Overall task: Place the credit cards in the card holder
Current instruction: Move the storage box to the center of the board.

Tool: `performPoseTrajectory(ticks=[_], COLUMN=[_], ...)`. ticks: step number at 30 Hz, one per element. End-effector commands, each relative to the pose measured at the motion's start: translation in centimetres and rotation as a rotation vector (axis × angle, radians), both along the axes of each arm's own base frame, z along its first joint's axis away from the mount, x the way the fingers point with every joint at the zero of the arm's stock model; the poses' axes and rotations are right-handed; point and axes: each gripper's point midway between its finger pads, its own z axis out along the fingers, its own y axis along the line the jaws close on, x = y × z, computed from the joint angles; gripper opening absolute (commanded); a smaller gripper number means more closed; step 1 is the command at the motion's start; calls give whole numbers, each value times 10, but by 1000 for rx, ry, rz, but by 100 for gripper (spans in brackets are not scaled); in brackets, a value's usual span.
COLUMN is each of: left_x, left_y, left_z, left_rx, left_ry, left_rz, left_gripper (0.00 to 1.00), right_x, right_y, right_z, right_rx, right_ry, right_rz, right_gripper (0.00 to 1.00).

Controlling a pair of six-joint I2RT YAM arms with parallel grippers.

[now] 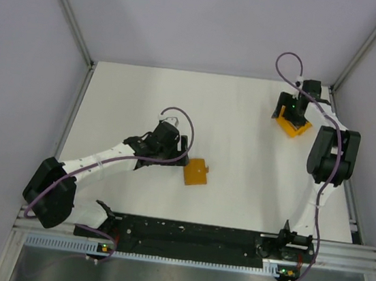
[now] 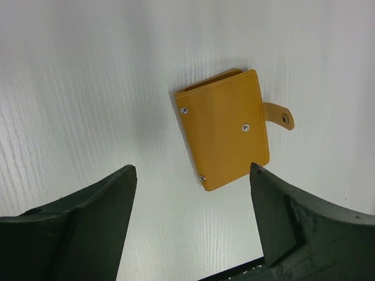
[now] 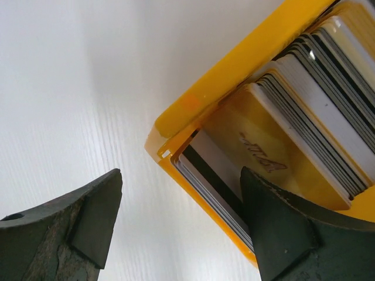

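Observation:
The card holder point(image 1: 196, 172) is a mustard-orange wallet lying folded flat on the white table, its clasp tab point(image 2: 280, 115) sticking out unfastened. In the left wrist view the card holder point(image 2: 225, 129) lies just beyond my left gripper point(image 2: 192, 170), which is open, holds nothing and does not touch it. The credit cards point(image 3: 319, 88) stand as a black, white and grey striped row inside a bright orange bin point(image 3: 234, 67), with more leaning at its near wall. My right gripper point(image 3: 180, 172) is open and straddles the bin's corner, one finger over the cards and one outside.
The orange bin point(image 1: 293, 126) sits at the table's far right, under my right gripper point(image 1: 291, 115). My left gripper point(image 1: 181, 150) hovers near the table's middle. Grey enclosure walls stand on three sides, and a black rail point(image 1: 190, 233) runs along the near edge.

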Motion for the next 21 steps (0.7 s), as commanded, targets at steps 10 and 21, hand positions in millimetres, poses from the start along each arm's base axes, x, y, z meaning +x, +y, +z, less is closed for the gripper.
performPoseTrajectory(ticks=[10,21], left_x=[-4,-4], left_y=[2,4], left_z=[-3,-2], left_rx=[-18,-16], left_ry=[-6,-12], left_rz=[-7,4], left_gripper=[82,82], right_x=[-83,-137], right_y=[41,121], right_z=[15,11], right_rx=[122,236], right_ry=[34,80], right_rz=[125,92], right_gripper=[83,84])
